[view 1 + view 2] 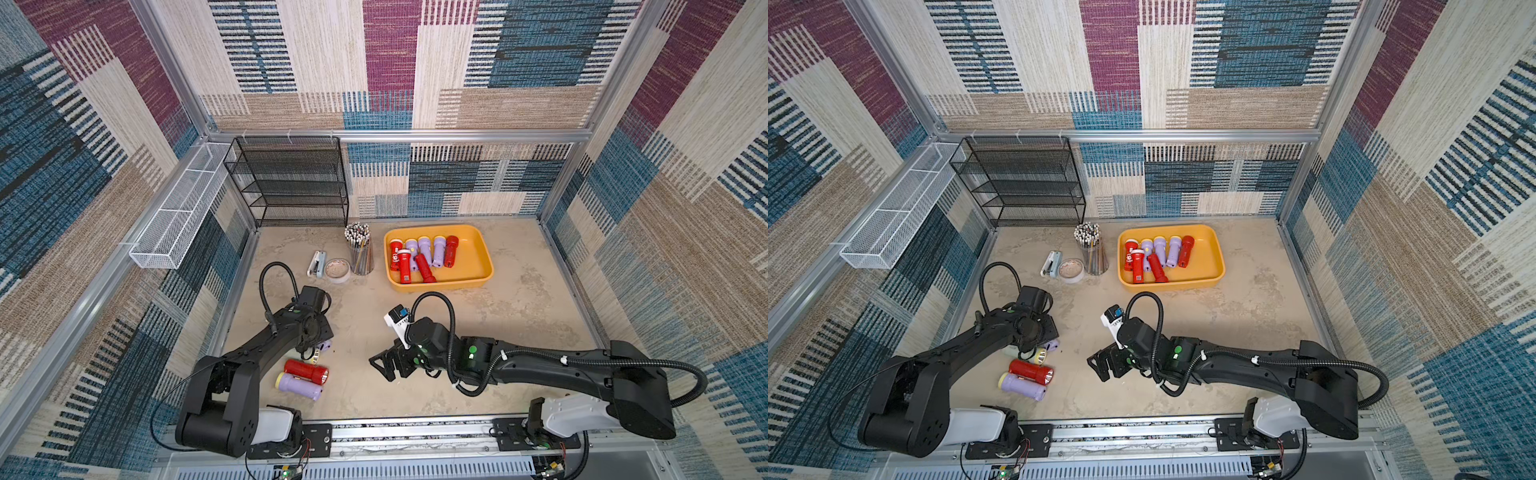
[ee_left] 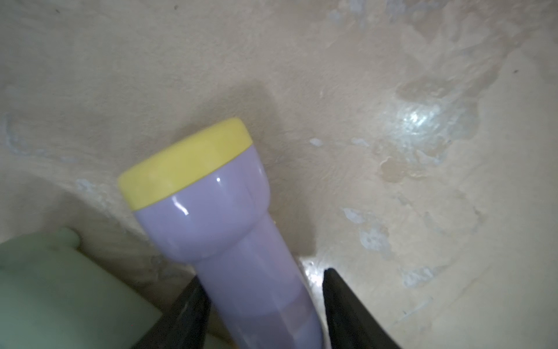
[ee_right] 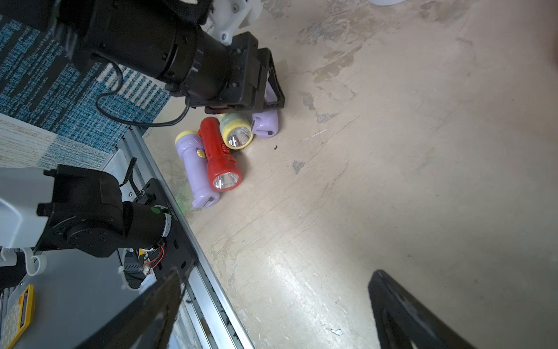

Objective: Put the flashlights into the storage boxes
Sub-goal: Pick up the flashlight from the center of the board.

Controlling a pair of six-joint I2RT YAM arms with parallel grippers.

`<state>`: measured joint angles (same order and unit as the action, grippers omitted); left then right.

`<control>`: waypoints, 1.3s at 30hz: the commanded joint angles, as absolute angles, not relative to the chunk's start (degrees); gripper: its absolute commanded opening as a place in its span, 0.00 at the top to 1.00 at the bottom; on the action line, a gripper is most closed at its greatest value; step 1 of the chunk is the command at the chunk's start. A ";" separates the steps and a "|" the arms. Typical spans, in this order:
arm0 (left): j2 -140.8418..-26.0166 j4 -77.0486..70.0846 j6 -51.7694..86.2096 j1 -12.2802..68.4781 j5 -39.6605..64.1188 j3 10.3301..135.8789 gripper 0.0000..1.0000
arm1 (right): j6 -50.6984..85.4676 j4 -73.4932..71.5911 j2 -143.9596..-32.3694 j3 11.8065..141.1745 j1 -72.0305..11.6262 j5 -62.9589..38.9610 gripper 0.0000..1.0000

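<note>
The lavender flashlight [image 2: 211, 226] lies on its side on the bench [image 2: 392, 90], on the side nearest my base and well apart from the yellow tray [image 1: 469, 253]. I judge it light, stiff and hollow. It is glossy plastic with a round barrel, so it could slip or roll under a glancing pinch. The straight barrel behind the flared pale-yellow head is the place to take it, squarely across.

That barrel sits between my left jaws, which stand part-way apart. One finger [image 2: 184, 314] looks to be against it and the other shows a sliver of bench between — nothing is gripped yet. A pale green flashlight [image 2: 45, 287] lies just beside it. A red one [image 1: 306, 371] and a second lavender one [image 1: 299, 386] lie near. My right jaws hang wide open and empty over bare bench — several flashlights already lie in the tray.
</note>
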<state>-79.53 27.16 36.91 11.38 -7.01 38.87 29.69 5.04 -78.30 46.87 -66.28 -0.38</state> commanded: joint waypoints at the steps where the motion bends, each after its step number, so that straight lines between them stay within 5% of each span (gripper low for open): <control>1: -81.47 24.95 35.94 11.16 -4.87 39.51 0.44 | 29.36 6.10 -77.71 47.39 -66.27 1.51 0.00; 13: -84.77 23.73 35.59 11.34 -1.60 42.00 0.75 | 29.55 12.98 -72.35 46.09 -65.34 7.63 0.00; 25: -83.76 25.45 36.83 16.51 -0.46 45.20 0.78 | 28.49 16.93 -63.87 43.73 -59.31 9.18 0.00; 39: -89.42 30.97 39.97 32.19 -3.68 61.24 0.77 | 26.12 24.02 -56.86 45.12 -57.58 16.71 0.00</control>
